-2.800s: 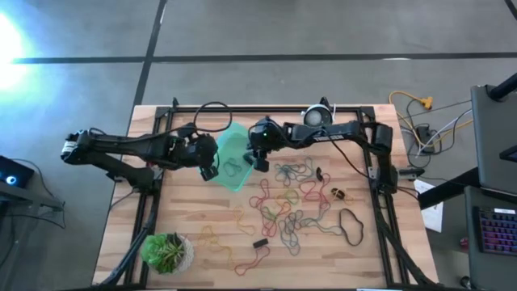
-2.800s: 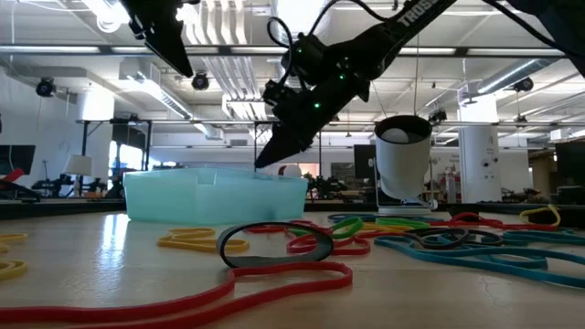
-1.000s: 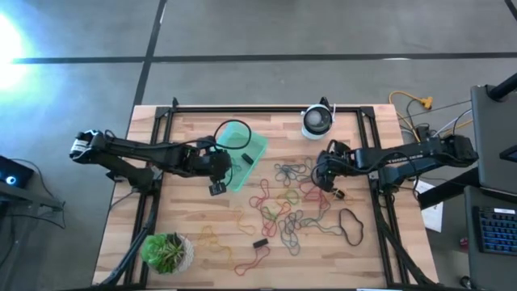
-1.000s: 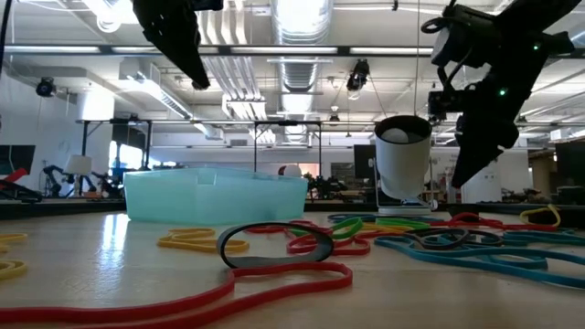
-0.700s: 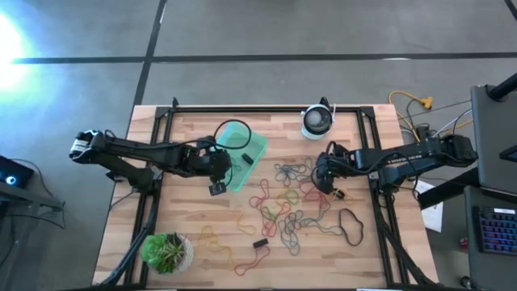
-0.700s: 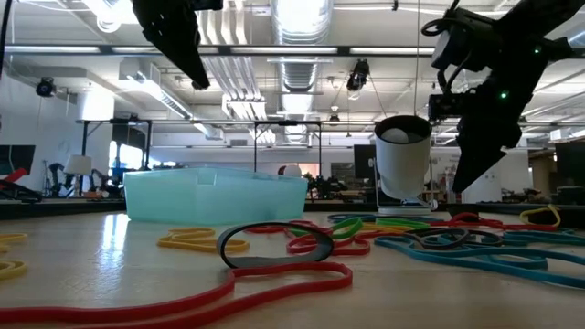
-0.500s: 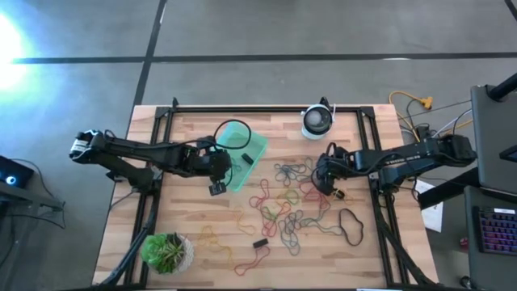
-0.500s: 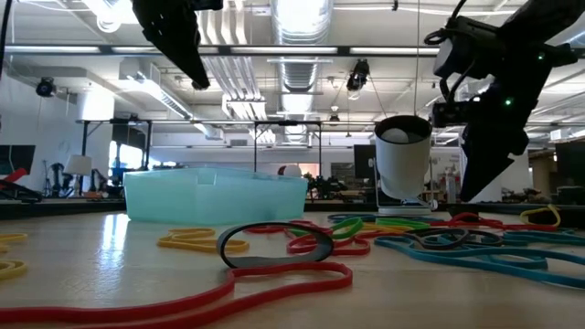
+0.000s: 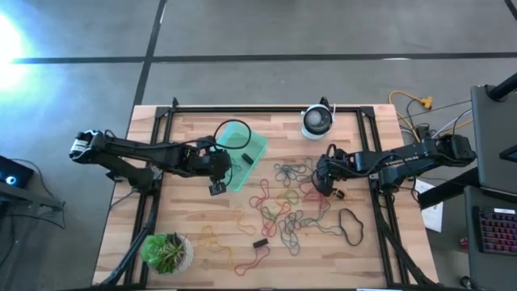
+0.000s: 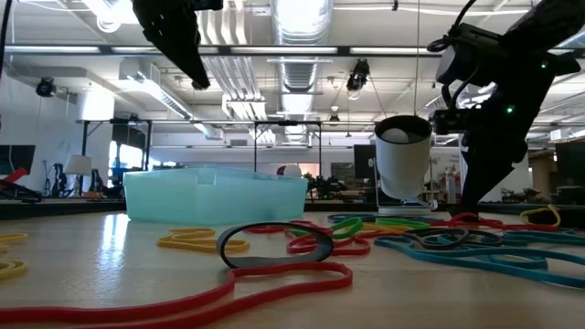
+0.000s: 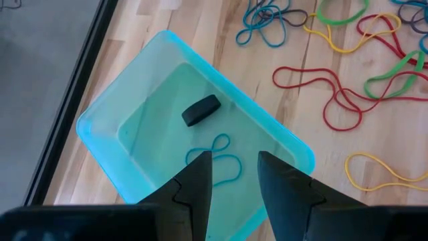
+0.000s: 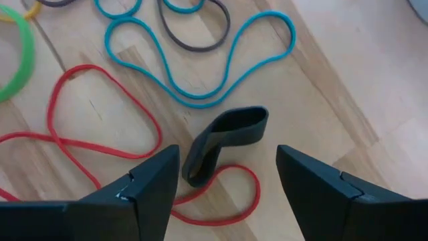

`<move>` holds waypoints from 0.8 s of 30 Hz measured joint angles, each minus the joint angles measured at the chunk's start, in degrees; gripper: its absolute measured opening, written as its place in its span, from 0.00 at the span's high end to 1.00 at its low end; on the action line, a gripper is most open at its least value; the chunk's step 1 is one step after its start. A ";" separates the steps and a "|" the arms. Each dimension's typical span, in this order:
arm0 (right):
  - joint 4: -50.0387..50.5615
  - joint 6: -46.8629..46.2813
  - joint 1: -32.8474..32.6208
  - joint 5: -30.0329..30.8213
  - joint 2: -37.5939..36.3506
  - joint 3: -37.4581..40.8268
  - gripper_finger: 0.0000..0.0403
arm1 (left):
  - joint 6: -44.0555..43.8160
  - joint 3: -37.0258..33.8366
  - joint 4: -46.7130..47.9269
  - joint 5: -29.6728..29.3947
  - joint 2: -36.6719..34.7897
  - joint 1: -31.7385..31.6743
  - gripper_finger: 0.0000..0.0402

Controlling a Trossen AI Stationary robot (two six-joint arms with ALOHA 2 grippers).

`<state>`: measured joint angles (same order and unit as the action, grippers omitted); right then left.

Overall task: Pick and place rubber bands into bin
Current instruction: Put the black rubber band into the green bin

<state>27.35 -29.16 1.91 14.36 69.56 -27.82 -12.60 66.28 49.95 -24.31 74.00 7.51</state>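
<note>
The right gripper [image 12: 224, 177] is part open and empty over a folded black band [image 12: 224, 137] near the table's [image 9: 194, 121] right edge; it looks light and floppy, so I'd pinch the raised fold, while the left gripper [image 11: 234, 171], part open and empty, hovers over the bin [image 11: 114, 124].

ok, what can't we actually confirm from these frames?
- Bin contents: the low view shows only its frosted wall; the left hand covers part of the floor in its wrist view.
- Red band: cut by the frame edge.
</note>
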 joint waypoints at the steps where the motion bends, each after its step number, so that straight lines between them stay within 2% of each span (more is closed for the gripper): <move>1: 0.06 -0.42 0.02 0.01 0.00 0.28 0.39 | 0.00 0.00 0.00 0.01 0.00 0.00 0.74; 6: 0.08 -0.90 -0.02 0.25 0.00 0.71 0.42 | 0.02 0.00 0.00 0.01 0.00 0.00 0.74; 18: -2.11 -0.89 -0.01 -0.65 0.02 0.73 0.56 | 0.00 0.00 -0.01 -0.01 0.00 0.00 0.74; 24: -4.41 -0.74 -0.13 -3.86 4.94 0.66 0.59 | 0.00 0.00 -0.02 -0.01 0.00 0.00 0.74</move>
<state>22.95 -29.90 1.78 10.50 74.50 -27.16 -12.60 66.28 49.93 -24.32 74.00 7.51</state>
